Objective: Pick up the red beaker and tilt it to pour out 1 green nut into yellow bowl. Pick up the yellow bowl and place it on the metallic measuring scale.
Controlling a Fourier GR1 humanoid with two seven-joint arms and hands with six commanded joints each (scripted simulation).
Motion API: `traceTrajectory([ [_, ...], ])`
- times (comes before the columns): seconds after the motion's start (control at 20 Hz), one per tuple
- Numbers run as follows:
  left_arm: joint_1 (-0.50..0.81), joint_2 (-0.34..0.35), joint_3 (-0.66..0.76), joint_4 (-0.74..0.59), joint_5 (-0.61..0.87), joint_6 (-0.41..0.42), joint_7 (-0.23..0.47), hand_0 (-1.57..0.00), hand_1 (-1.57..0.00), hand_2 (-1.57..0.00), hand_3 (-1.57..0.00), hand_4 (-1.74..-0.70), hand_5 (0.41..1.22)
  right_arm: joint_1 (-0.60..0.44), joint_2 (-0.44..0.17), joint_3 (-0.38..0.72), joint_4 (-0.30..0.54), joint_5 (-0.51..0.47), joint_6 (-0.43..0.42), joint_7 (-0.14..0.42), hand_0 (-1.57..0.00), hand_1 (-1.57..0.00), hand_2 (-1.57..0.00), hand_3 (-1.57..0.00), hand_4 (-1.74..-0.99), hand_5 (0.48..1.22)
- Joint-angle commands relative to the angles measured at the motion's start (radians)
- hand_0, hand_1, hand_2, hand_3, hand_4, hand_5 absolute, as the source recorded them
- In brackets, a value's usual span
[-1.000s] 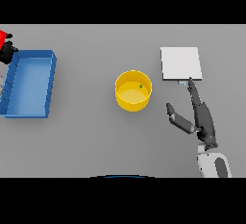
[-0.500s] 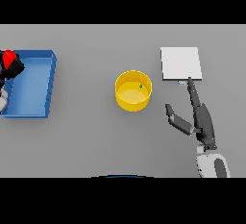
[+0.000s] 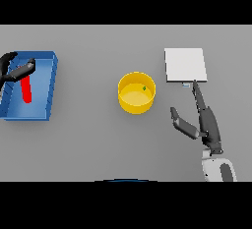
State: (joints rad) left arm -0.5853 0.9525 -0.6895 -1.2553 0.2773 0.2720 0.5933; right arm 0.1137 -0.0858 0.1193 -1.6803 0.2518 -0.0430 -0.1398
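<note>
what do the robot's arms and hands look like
The right hand is dark grey to black, with long slim fingers and a separate thumb, on a white and grey forearm. The left hand at the left edge shows only dark fingers; its arm is out of view.

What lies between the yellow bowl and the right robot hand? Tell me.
Nothing: the head view shows bare grey table between the yellow bowl and the right robot hand.

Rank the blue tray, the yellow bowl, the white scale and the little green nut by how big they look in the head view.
1. Blue tray, though its left edge runs out of view.
2. White scale.
3. Yellow bowl, close to the scale in spread, so that order is unsure.
4. Green nut, a speck inside the bowl.
</note>
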Motion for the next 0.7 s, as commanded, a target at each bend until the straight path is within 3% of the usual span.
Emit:
traceTrajectory([
  [0.0, -0.006, -0.007, -0.002, 0.001, -0.004, 0.004, 0.003, -0.19, -0.16, -0.16, -0.15, -0.80, 0.679, 0.000, 0.003, 0.004, -0.007, 0.002, 0.001, 0.019, 0.00, 0.00, 0.00, 0.00, -1.188, 0.668],
  [0.3, -0.016, -0.025, 0.034, 0.035, 0.006, 0.038, -0.068, -0.05, -0.04, -0.04, -0.04, -0.79, 0.671, -0.004, -0.011, 0.030, -0.009, 0.079, -0.021, 0.057, 0.00, 0.00, 0.00, 0.00, -1.198, 0.662],
  [0.4, -0.015, -0.034, 0.036, 0.045, 0.004, 0.045, -0.090, -0.03, -0.03, -0.03, -0.02, -0.78, 0.679, -0.036, -0.036, 0.041, 0.001, 0.064, 0.029, 0.021, 0.00, 0.00, 0.00, 0.00, -1.162, 0.694],
  [0.45, -0.010, -0.027, 0.035, 0.032, 0.004, 0.047, -0.090, -0.03, -0.02, -0.02, -0.02, -0.78, 0.685, -0.057, -0.065, 0.052, 0.000, 0.080, 0.054, 0.013, 0.00, 0.00, 0.00, 0.00, -1.180, 0.708],
  [0.65, -0.011, -0.039, 0.026, 0.032, 0.005, 0.046, -0.083, -0.01, -0.01, -0.01, -0.01, -0.79, 0.707, -0.172, -0.149, 0.104, 0.028, 0.155, 0.138, 0.051, 0.00, 0.00, 0.00, 0.00, -1.255, 0.700],
])
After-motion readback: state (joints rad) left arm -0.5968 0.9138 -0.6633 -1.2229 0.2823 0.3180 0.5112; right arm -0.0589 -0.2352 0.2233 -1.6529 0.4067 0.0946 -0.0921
